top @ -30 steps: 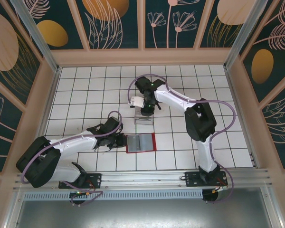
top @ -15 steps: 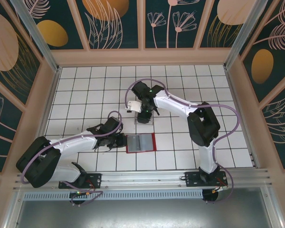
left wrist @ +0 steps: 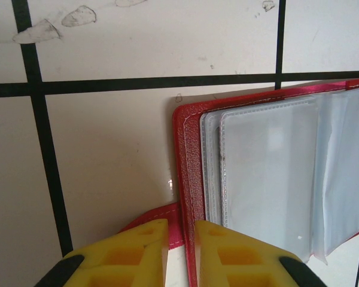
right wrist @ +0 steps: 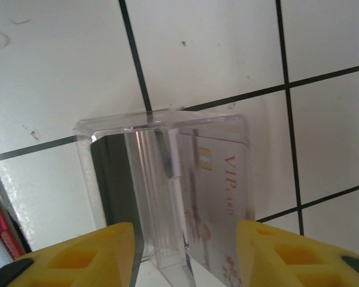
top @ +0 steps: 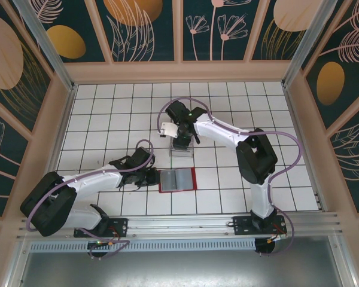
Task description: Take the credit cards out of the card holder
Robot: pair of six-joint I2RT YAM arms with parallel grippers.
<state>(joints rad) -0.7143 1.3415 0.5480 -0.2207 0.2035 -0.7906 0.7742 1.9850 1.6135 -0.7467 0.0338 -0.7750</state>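
The red card holder (top: 177, 179) lies open on the tiles, its clear inner sleeves (left wrist: 269, 173) facing up. My left gripper (left wrist: 180, 230) is shut on its left edge (left wrist: 188, 155) and closure tab; from above it (top: 151, 177) sits at the holder's left side. Farther back, my right gripper (top: 182, 142) hovers over a clear plastic box (top: 182, 150). Seen from the right wrist, that gripper (right wrist: 185, 236) is open with nothing gripped, its fingers either side of the box (right wrist: 155, 128). A whitish credit card (right wrist: 224, 185) and a dark card (right wrist: 110, 179) lie in the box.
White tiled floor with black grout lines, fenced by beige-framed dark teal walls on the left, back and right. A strip of the red holder (right wrist: 0, 221) shows at the left edge of the right wrist view. Open tiles lie right of the holder (top: 239, 179).
My right gripper shifted a little over the clear box and its jaws spread apart. The left gripper and the card holder stayed put.
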